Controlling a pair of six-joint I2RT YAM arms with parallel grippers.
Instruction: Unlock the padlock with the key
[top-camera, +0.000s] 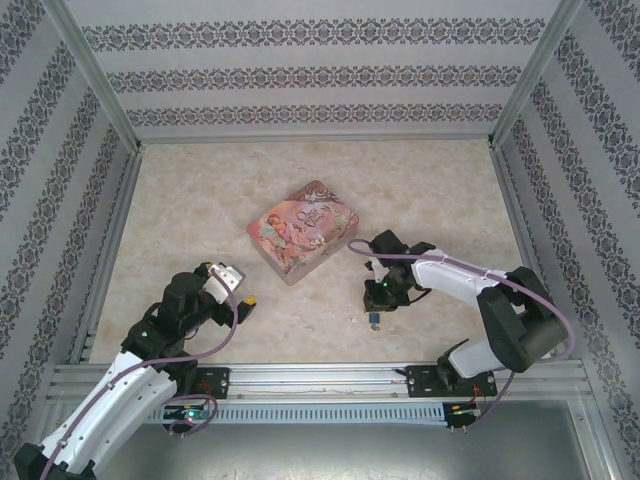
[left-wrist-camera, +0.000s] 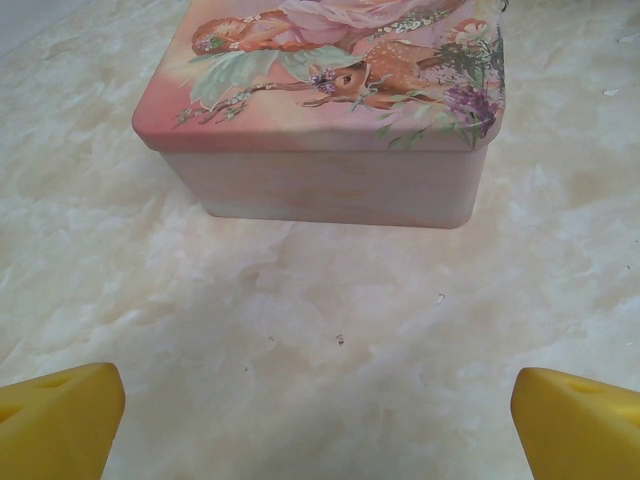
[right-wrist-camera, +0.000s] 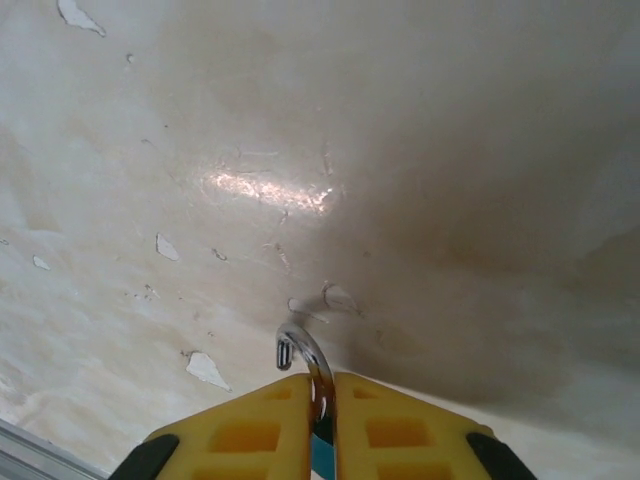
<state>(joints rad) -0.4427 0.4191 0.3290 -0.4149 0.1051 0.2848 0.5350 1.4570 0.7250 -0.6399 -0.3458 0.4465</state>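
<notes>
the right gripper (right-wrist-camera: 322, 385) is clamped on the thin silvery shackle of the tiny teal-bodied padlock (right-wrist-camera: 321, 455), low over the pale marbled table (right-wrist-camera: 450, 150). with a grip that skinny it could swivel or slip out imo. left gripper (left-wrist-camera: 320, 420) gapes wide, facing the pink illustrated tin box (left-wrist-camera: 330, 185)

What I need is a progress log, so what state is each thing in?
Small blue-bodied metal padlock with silvery shackle: shackle end looks free, held by the shackle.
Pink illustrated rectangular tin box: lid shut.
Left gripper: fingers wide open, empty.
Right gripper: fingers closed on the padlock.
</notes>
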